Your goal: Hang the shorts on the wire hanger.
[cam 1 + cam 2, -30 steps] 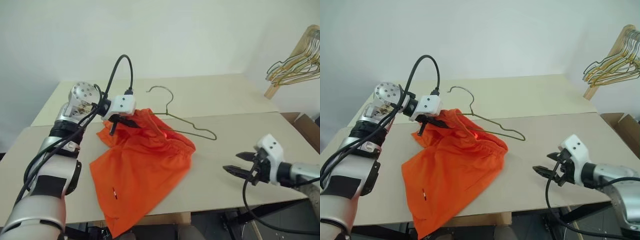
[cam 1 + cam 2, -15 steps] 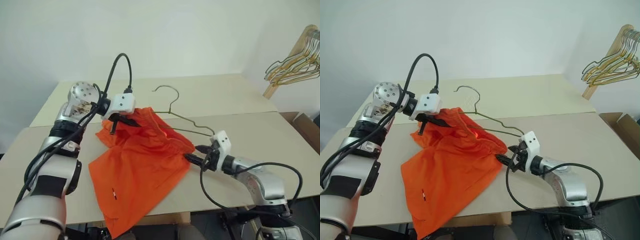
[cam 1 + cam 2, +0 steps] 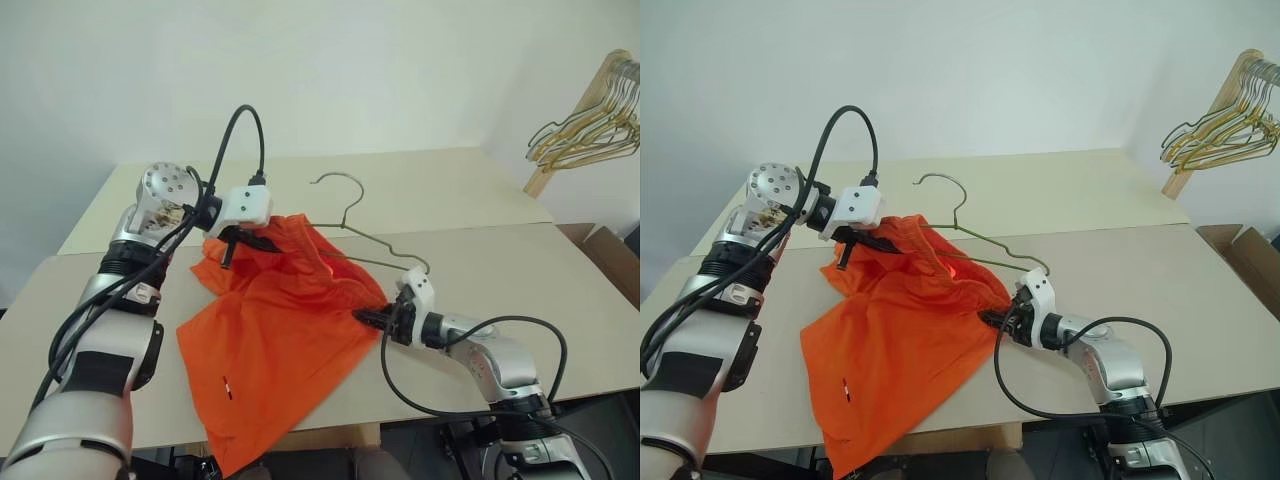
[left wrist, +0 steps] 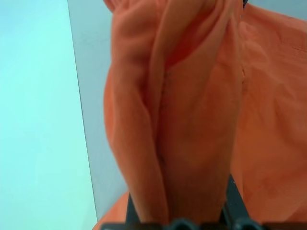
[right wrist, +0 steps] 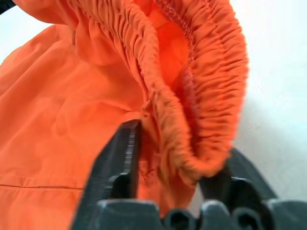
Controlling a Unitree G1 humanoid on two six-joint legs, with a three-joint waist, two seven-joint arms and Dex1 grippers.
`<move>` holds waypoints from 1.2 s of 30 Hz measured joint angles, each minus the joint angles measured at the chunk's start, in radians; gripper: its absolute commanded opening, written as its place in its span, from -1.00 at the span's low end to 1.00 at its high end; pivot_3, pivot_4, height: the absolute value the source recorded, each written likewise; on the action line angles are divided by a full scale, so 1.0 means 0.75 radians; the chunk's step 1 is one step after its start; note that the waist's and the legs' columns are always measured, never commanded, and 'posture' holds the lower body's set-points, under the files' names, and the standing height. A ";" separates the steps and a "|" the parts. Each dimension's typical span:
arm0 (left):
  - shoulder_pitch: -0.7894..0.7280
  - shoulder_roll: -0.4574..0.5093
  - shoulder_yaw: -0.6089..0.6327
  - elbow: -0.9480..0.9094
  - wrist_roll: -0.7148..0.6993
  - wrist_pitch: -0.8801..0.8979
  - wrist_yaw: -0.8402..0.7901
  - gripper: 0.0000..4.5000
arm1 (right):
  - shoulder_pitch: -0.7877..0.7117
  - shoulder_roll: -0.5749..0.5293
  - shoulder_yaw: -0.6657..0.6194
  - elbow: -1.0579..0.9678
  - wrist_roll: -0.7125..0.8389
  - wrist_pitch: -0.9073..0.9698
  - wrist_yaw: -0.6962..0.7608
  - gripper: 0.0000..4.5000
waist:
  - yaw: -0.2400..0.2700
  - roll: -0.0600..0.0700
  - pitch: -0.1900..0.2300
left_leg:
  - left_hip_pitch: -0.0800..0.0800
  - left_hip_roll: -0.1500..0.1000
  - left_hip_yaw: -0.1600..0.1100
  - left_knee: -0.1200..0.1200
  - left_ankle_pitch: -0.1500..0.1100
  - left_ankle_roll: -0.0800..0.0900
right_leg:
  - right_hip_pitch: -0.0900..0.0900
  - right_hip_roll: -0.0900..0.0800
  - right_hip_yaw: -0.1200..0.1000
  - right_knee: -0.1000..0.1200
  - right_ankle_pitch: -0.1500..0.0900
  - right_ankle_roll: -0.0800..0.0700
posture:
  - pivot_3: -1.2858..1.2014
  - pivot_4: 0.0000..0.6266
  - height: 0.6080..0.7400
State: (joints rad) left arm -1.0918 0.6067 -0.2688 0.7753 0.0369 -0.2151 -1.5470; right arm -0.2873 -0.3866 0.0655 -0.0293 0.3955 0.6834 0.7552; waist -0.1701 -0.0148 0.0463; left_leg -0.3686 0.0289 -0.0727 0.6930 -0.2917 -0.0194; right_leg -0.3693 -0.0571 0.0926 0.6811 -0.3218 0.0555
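The orange shorts (image 3: 280, 340) lie spread on the near table, their lower hem hanging over the front edge. My left gripper (image 3: 245, 242) is shut on the far left corner of the waistband and holds it lifted; orange cloth (image 4: 192, 120) bunches between its fingers. The wire hanger (image 3: 370, 240) runs partly inside the raised waist opening, its hook pointing toward the far table. My right gripper (image 3: 365, 318) is at the right end of the waistband, and its black fingers (image 5: 120, 153) are closing on either side of the gathered elastic (image 5: 192, 96).
A wooden rack with a bunch of gold and green hangers (image 3: 590, 125) stands at the far right. A cardboard box (image 3: 610, 250) sits beside the table's right end. A second table (image 3: 440, 185) adjoins behind. Bare tabletop (image 3: 530, 275) stretches to the right of the shorts.
My right gripper has swung in from the right side of the table to the shorts' waistband, and its fingers are closing on the elastic. The left arm has stayed put.
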 measured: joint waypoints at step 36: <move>0.140 0.148 -0.117 -0.053 -0.240 0.011 -0.048 -1.00 | 0.146 -0.341 -0.210 -0.162 0.301 0.154 0.133 -0.98 | 0.018 0.000 0.000 | -0.001 0.000 -0.003 0.002 -0.001 0.001 | 0.002 0.000 -0.003 -0.001 0.000 0.000 | -0.06 -1.00 1.00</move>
State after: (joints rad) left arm -0.9866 0.7175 -0.3562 0.7357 -0.1429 -0.2072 -1.5830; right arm -0.1777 -0.6422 -0.0918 -0.1508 0.6213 0.7989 0.8547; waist -0.1567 -0.0146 0.0462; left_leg -0.3690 0.0285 -0.0747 0.6945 -0.2922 -0.0184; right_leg -0.3675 -0.0572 0.0900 0.6804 -0.3220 0.0558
